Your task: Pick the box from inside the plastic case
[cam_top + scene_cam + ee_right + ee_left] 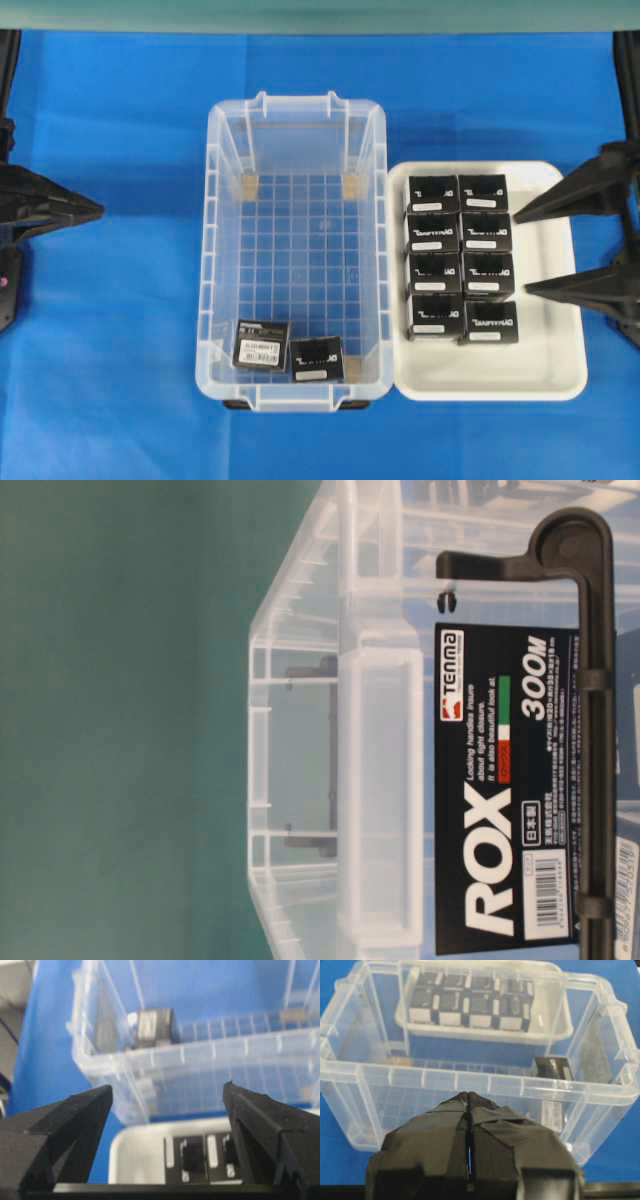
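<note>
The clear plastic case (212,250) stands mid-table. Two black boxes lie at its near end: one (262,344) shows a barcode label, the other (317,358) a small white label. My left gripper (95,209) is shut and empty, well left of the case. From the left wrist it (469,1095) faces the case wall (470,1085), with a box (551,1068) behind it. My right gripper (525,252) stands open and empty over the right side of the white tray. In the right wrist view it (168,1087) looks across to the case (210,1065) and a box (155,1027).
A shallow white tray (545,375) sits right of the case and holds several identical black boxes (460,258) in two columns. Blue cloth (120,330) covers the table. The table-level view shows only the case end (380,780) with its black ROX label (490,810).
</note>
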{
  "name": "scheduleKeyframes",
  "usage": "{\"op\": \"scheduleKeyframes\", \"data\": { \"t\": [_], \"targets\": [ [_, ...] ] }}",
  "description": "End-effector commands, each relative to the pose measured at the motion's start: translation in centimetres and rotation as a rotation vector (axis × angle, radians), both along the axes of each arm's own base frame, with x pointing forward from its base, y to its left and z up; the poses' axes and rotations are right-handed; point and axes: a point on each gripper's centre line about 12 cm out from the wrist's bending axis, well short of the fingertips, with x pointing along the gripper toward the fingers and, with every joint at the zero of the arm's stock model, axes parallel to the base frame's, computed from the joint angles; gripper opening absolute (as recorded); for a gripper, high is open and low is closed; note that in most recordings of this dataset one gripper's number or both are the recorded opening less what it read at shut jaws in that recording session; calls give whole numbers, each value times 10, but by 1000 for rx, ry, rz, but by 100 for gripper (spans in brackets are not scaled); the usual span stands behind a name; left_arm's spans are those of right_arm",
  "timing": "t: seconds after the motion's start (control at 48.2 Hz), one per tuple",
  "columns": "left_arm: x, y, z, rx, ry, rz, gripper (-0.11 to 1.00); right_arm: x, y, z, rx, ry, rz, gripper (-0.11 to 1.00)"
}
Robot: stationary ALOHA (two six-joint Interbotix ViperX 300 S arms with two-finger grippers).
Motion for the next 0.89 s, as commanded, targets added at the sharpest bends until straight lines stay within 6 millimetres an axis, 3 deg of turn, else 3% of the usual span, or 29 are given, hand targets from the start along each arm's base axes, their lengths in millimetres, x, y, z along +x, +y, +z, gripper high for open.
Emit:
{"op": "scheduleKeyframes", "data": {
  "t": [0.0,0.187,0.415,0.872],
  "targets": [
    [2,1,6,4,-12,3,-6,-8,-3,12,-1,-63,-14,92],
    [2,1,6,4,-12,3,-6,-20,-6,13,2,-95,-27,92],
    [2,0,7,4,-15,1,-6,-20,-7,7,2,-78,-29,92],
    [2,0,6,4,-12,0,-6,-30,-7,13,6,-118,-31,92]
  ]
}}
